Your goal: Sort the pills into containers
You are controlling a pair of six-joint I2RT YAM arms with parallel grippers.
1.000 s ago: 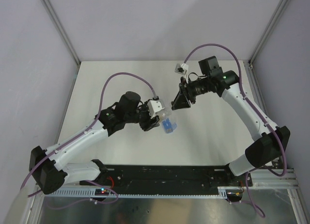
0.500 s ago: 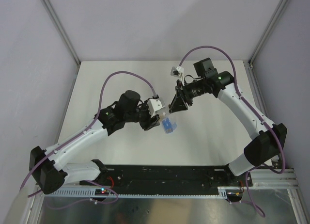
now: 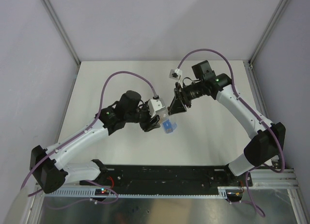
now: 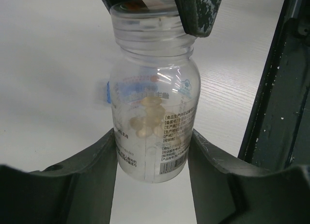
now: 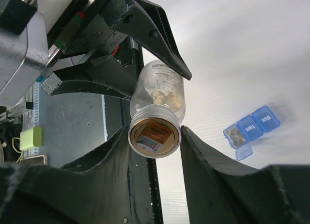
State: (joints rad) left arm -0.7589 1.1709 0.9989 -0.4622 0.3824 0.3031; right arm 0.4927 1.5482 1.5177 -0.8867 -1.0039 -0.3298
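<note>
My left gripper [image 4: 153, 136] is shut on the lower body of a clear labelled bottle [image 4: 152, 105], held above the table with pale pills [image 4: 145, 118] inside. My right gripper [image 5: 155, 132] is shut on the bottle's cap [image 5: 154, 137], its fingers [image 4: 196, 13] on either side of the neck. In the top view the two grippers [image 3: 157, 118] [image 3: 175, 105] meet at mid-table. The containers [image 5: 251, 126], a blue strip of three compartments, lie on the table below [image 3: 168, 126]. One compartment has its lid open and holds orange-brown pills [image 5: 235, 135].
The white table [image 3: 111, 78] is walled by grey panels at the back and sides. A black rail [image 3: 164, 174] with both arm bases runs along the near edge. Purple cables arc over each arm.
My right gripper has moved left and slightly nearer, closing in on the left gripper and the bottle's neck. The left arm and the blue strip have stayed put.
</note>
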